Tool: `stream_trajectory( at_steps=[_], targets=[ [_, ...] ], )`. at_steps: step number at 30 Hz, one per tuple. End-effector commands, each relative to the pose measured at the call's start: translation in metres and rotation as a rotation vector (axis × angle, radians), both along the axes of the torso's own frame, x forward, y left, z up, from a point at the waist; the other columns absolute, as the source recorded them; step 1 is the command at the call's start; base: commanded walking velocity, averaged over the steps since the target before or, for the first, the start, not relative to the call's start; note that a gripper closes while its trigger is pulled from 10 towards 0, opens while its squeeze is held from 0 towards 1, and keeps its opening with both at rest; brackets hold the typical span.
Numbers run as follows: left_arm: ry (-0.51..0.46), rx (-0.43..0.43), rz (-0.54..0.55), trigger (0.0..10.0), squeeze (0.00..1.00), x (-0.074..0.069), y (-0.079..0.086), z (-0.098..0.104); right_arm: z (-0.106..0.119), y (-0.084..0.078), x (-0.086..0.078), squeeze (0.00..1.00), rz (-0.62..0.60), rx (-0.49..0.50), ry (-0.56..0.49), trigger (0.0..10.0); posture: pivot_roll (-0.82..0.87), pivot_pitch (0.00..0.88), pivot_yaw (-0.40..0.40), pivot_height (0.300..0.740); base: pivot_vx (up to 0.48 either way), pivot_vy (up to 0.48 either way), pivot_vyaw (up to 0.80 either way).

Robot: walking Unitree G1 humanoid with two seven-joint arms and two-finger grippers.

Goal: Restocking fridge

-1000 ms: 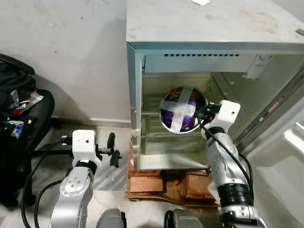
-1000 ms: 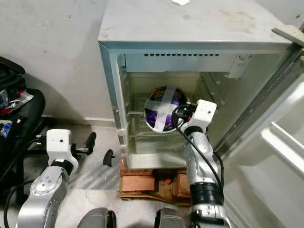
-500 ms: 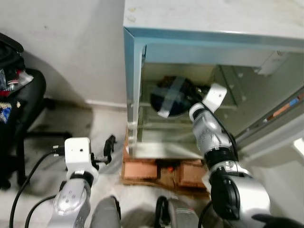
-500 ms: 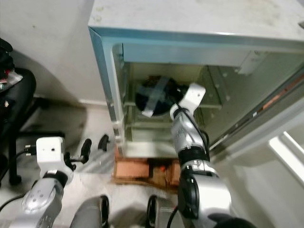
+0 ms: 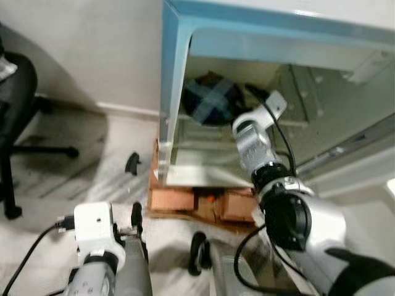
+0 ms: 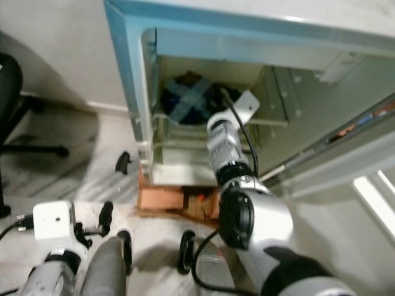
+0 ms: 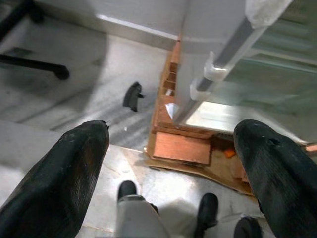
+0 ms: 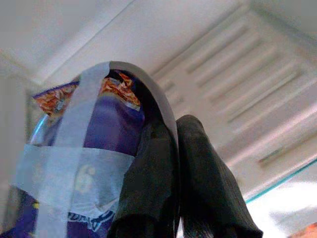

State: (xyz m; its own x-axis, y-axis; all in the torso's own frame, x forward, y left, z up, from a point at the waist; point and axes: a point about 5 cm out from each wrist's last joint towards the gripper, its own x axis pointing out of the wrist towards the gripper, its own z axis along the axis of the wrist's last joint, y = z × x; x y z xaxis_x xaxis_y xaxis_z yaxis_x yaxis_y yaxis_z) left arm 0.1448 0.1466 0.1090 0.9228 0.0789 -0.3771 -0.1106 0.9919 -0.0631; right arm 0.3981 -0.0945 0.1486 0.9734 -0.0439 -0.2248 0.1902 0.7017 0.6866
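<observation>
The right gripper [image 8: 173, 198] is reaching deep into the open grey mini fridge [image 5: 179, 74], its fingers pinching narrow on the rim of the round dark bowl of purple snack packs crossed with pale tape strips [image 5: 210, 102]. The bowl is sitting inside the upper compartment, left of the wrist and tipped so its taped mouth is facing out toward the opening; whether it is resting on the glass shelf [image 5: 203, 143] yet, I cannot tell. The key relation: the rim is running between the two fingers, the bowl body hanging on the left-hand side, so release probably needs a level set-down first. The left gripper [image 7: 173, 163] is idling low over the floor, fingers spread wide, holding nothing, well apart from the fridge and facing its brick plinth [image 7: 181, 148].
</observation>
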Motion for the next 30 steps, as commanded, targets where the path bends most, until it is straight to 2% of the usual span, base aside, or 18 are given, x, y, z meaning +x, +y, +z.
stream_trajectory(
  at_steps=[1, 2, 6, 8, 9, 10, 11, 13, 16, 17, 18, 23, 27, 28, 29, 30],
  targets=[
    [0.023, -0.008, -0.001, 10.0, 0.0, -0.003, -0.004, -0.001, -0.008, 0.013, -0.004, 0.0, 0.005, 0.091, 0.063, 10.0, 0.34, 0.364, -0.186, 0.74, 0.0, 0.0, 0.0],
    [0.023, -0.008, -0.001, 10.0, 0.0, -0.003, -0.004, -0.001, -0.008, 0.013, -0.004, 0.0, 0.005, 0.091, 0.063, 10.0, 0.34, 0.364, -0.186, 0.74, 0.0, 0.0, 0.0],
    [0.033, -0.014, 0.011, 10.0, 0.0, -0.004, -0.006, -0.001, 0.003, 0.027, -0.001, 0.0, 0.017, 0.223, 0.036, 10.0, 0.34, 0.361, -0.191, 0.74, 0.0, 0.0, 0.0],
    [0.032, -0.015, 0.011, 10.0, 0.0, -0.004, -0.007, -0.001, 0.008, 0.031, 0.0, 0.0, 0.032, 0.26, 0.01, 10.0, 0.34, 0.36, -0.192, 0.74, 0.0, 0.0, 0.0],
    [0.032, -0.015, 0.011, 10.0, 0.0, -0.004, -0.007, -0.001, 0.012, 0.034, 0.001, 0.27, 0.044, 0.279, -0.009, 10.0, 0.34, 0.36, -0.192, 0.74, 0.0, 0.0, 0.0],
    [0.032, -0.018, 0.009, 10.0, 0.0, -0.003, -0.007, -0.001, 0.014, 0.035, 0.001, 0.8, 0.051, 0.291, -0.023, 10.0, 0.34, 0.359, -0.192, 0.74, 0.0, 0.0, 0.0],
    [0.032, -0.019, 0.008, 10.0, 0.0, -0.003, -0.007, -0.001, 0.017, 0.036, 0.002, 0.96, 0.053, 0.3, -0.034, 10.0, 0.34, 0.358, -0.194, 0.74, 0.0, 0.0, 0.0],
    [0.032, -0.02, 0.008, 10.0, 0.0, -0.003, -0.006, -0.002, 0.019, 0.036, 0.003, 0.98, 0.051, 0.312, -0.044, 10.0, 0.34, 0.355, -0.196, 0.74, 0.0, 0.0, 0.0],
    [0.03, -0.015, 0.016, 10.0, 0.0, 0.0, -0.004, -0.002, 0.025, 0.033, 0.005, 1.0, 0.041, 0.398, -0.081, 10.0, 0.34, 0.348, -0.197, 0.74, 0.0, 0.0, 0.0],
    [0.027, -0.015, 0.018, 10.0, 0.0, 0.001, -0.003, -0.002, 0.029, 0.032, 0.006, 1.0, 0.045, 0.454, -0.111, 10.0, 0.34, 0.346, -0.195, 0.74, 0.0, 0.0, 0.0],
    [0.027, -0.015, 0.018, 10.0, 0.0, 0.001, -0.003, -0.002, 0.029, 0.032, 0.006, 1.0, 0.045, 0.454, -0.111, 10.0, 0.34, 0.346, -0.195, 0.74, 0.0, 0.0, 0.0],
    [0.022, -0.015, 0.018, 10.0, 0.0, 0.004, -0.004, -0.002, 0.038, 0.035, 0.009, 1.0, 0.082, 0.576, -0.161, 10.0, 0.33, 0.34, -0.198, 0.74, 0.0, 0.0, 0.0],
    [0.02, -0.015, 0.019, 10.0, 0.0, 0.007, -0.003, -0.002, 0.039, 0.038, 0.008, 1.0, 0.111, 0.572, -0.166, 10.0, 0.33, 0.339, -0.198, 0.74, 0.0, 0.0, 0.0],
    [0.019, -0.014, 0.02, 10.0, 0.0, 0.008, -0.003, -0.003, 0.033, 0.042, 0.006, 1.0, 0.146, 0.521, -0.139, 10.0, 0.33, 0.335, -0.198, 0.74, 0.0, 0.0, 0.0],
    [0.019, -0.014, 0.02, 10.0, 0.0, 0.008, -0.003, -0.003, 0.033, 0.042, 0.006, 1.0, 0.146, 0.521, -0.139, 10.0, 0.33, 0.335, -0.198, 0.74, 0.0, 0.0, 0.0],
    [0.018, -0.013, 0.019, 10.0, 0.0, 0.009, -0.003, -0.003, 0.026, 0.047, 0.003, 1.0, 0.187, 0.443, -0.105, 10.0, 0.32, 0.334, -0.197, 0.74, 0.0, 0.0, 0.0]
  ],
)
